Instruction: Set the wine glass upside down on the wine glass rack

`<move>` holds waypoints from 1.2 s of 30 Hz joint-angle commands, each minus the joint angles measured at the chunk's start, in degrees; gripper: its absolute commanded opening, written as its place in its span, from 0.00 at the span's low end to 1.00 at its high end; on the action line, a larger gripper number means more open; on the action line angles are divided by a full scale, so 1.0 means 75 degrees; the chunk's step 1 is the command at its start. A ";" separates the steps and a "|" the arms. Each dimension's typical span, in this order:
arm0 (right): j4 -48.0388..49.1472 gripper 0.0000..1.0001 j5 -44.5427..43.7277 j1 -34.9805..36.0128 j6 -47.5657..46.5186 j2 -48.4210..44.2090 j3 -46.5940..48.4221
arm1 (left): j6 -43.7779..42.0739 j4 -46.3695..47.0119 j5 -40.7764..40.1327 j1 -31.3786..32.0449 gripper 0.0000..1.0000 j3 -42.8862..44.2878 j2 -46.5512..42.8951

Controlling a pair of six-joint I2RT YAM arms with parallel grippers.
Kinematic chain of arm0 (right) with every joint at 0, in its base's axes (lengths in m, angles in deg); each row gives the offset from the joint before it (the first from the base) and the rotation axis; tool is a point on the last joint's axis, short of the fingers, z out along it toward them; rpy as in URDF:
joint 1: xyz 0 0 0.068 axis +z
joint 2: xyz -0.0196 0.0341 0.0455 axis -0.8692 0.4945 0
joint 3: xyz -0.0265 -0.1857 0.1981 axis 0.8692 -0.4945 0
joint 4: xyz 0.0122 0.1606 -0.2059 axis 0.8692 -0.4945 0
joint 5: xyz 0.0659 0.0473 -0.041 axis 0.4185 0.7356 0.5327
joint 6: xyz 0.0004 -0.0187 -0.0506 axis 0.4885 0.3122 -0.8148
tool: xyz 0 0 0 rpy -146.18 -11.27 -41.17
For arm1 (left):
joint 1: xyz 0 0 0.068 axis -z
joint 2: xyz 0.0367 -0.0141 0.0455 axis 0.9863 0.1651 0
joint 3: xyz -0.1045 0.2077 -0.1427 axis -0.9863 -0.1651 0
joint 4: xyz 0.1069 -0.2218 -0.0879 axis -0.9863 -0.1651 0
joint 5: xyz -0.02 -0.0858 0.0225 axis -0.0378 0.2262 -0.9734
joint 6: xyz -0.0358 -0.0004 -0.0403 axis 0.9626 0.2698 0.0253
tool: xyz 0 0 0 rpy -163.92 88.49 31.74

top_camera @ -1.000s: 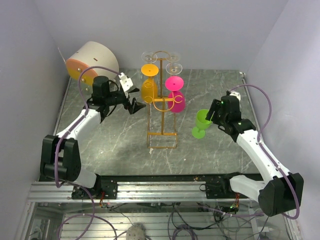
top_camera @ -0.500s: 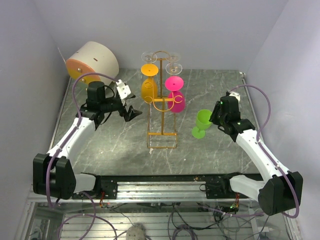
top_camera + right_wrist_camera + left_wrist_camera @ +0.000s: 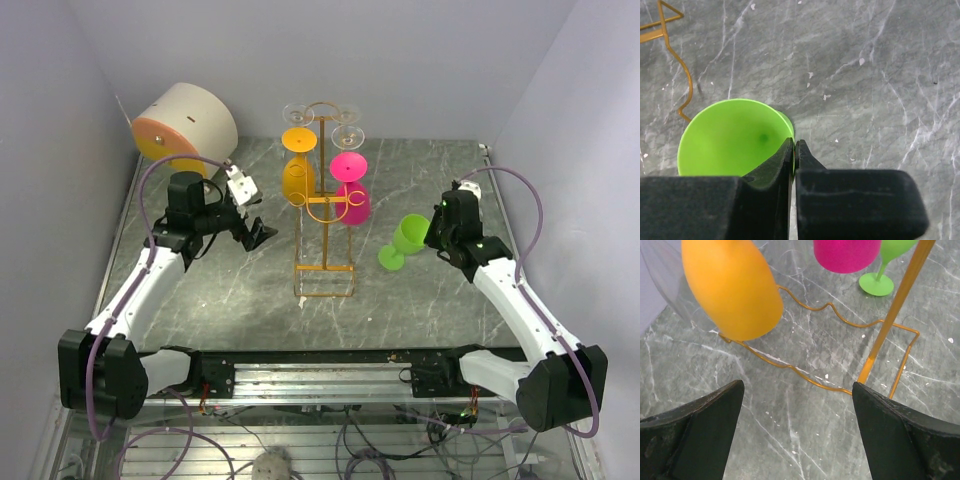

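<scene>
A green wine glass [image 3: 403,241] leans to the right on the table, right of the wine glass rack [image 3: 323,268], a thin golden wire frame. My right gripper [image 3: 432,232] is shut on the glass's rim. In the right wrist view one finger sits inside the green bowl [image 3: 730,137] and one outside it, at the right gripper [image 3: 794,142]. My left gripper [image 3: 256,233] hangs open and empty left of the rack. In the left wrist view the left gripper [image 3: 796,387] is over bare table near the rack's base wire [image 3: 805,377].
An orange glass [image 3: 298,178] and a pink glass [image 3: 351,197] hang upside down on the rack, with clear glasses [image 3: 298,112] higher up. A white drum with an orange face [image 3: 185,125] stands at the back left. Walls close in left, right and behind.
My right gripper has shut on the green glass's rim, and the glass has tipped to the right. My left arm has drawn back from the rack toward the left.
</scene>
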 commanded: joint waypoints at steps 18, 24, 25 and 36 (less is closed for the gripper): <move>-0.0874 0.00 -0.1230 -0.0037 -0.1701 -0.0192 0.5220 | 0.3681 -0.5197 -0.2759 -0.0088 1.00 0.5231 -0.0505; 0.1794 0.00 0.0982 -0.0043 -0.1178 -0.0201 0.5759 | 0.6665 -0.4471 -0.2996 -0.0230 1.00 0.5767 -0.0264; 0.2113 0.00 0.1471 -0.0040 -0.0836 -0.0047 0.5858 | 0.7163 -0.4136 -0.2679 -0.0302 1.00 0.5675 -0.0303; 0.6747 0.00 -0.0674 0.3403 -0.2940 0.1295 0.5022 | 1.4340 0.0564 -0.0893 -0.0451 1.00 0.4319 0.0328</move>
